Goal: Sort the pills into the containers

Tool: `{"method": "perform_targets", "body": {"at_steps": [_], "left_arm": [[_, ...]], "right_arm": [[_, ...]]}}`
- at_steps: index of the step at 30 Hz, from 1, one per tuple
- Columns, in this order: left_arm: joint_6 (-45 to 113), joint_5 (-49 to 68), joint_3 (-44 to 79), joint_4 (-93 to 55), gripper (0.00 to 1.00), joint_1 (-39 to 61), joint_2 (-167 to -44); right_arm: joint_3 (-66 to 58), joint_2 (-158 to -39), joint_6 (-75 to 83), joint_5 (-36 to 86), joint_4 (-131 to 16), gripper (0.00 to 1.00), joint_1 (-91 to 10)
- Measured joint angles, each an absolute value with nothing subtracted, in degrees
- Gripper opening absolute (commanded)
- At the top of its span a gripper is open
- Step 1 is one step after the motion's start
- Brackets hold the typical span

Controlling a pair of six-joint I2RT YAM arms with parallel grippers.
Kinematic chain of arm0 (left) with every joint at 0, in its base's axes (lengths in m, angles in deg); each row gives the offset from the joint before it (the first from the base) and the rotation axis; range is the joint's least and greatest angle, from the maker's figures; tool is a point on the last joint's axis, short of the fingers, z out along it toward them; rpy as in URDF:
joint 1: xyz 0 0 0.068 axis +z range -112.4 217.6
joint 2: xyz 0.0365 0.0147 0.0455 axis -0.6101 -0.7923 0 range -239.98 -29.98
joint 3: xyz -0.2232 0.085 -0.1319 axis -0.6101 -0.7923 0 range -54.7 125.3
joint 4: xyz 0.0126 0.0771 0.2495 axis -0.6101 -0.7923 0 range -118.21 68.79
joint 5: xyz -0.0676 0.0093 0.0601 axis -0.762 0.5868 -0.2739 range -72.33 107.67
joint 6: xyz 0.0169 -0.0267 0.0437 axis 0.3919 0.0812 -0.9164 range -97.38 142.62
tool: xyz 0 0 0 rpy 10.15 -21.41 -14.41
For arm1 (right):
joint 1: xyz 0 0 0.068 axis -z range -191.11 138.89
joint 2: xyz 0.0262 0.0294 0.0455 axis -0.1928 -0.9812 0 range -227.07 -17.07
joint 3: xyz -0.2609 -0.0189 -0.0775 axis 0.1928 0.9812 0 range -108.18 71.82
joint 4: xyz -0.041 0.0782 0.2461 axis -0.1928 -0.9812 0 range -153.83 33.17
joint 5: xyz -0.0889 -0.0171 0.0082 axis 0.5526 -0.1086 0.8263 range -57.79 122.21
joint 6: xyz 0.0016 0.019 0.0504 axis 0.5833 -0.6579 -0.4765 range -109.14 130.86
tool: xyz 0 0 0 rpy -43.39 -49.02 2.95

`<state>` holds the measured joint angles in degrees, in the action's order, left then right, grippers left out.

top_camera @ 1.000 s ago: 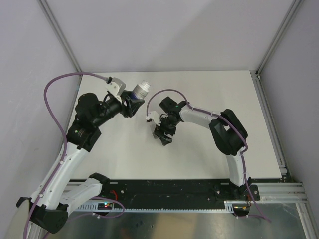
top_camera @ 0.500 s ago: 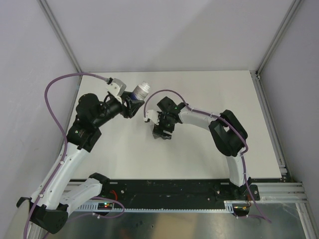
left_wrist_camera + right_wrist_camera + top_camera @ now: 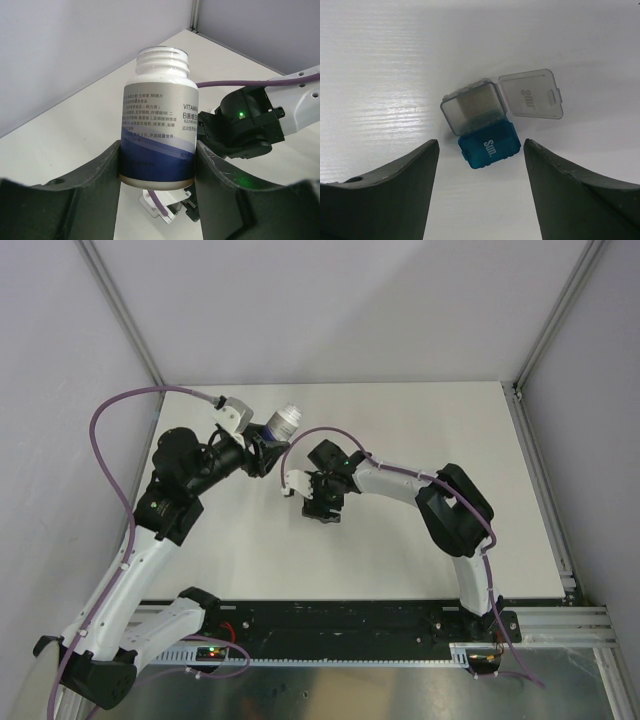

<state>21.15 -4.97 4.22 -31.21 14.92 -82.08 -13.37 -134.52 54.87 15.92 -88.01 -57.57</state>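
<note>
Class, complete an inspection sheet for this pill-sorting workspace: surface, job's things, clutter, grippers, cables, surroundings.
surface: white table, no marks seen.
job's things: containers, a joined pair; the teal-blue one's lid is shut, the grey one's lid is flipped open; no loose pills seen.
clutter: nothing seen.
grippers: left gripper jaws shut on an uncapped white bottle; right gripper jaws open over the containers.
cables: purple cable looping off each wrist.
surroundings: grey walls, aluminium frame.

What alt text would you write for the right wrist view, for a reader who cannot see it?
A tiny joined pair of cube-shaped plastic compartments lies on the white table, between the two dark fingers of the open right gripper, touching neither. The grey compartment has its clear lid flipped open; the teal-blue compartment, marked "Sun.", is shut.
</note>
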Motion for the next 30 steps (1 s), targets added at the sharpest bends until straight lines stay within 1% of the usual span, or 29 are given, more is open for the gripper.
{"method": "perform_targets", "body": {"at_steps": [9,13,21,30], "left_arm": [[21.1,-4.8,4.2,-31.2,0.00,14.9,-82.1],[21.1,-4.6,4.2,-31.2,0.00,14.9,-82.1],[21.1,-4.5,4.1,-31.2,0.00,14.9,-82.1],[20.6,-3.3,2.3,-31.2,0.00,14.9,-82.1]], "right_arm": [[-13.4,-134.7,55.6,14.8,-88.2,0.49,-57.5],[-13.4,-134.7,55.4,14.8,-88.3,0.42,-57.5],[-13.2,-134.7,52.1,14.8,-88.2,0.36,-56.3],[-7.5,-130.5,42.2,16.1,-86.7,0.34,-52.5]]}}
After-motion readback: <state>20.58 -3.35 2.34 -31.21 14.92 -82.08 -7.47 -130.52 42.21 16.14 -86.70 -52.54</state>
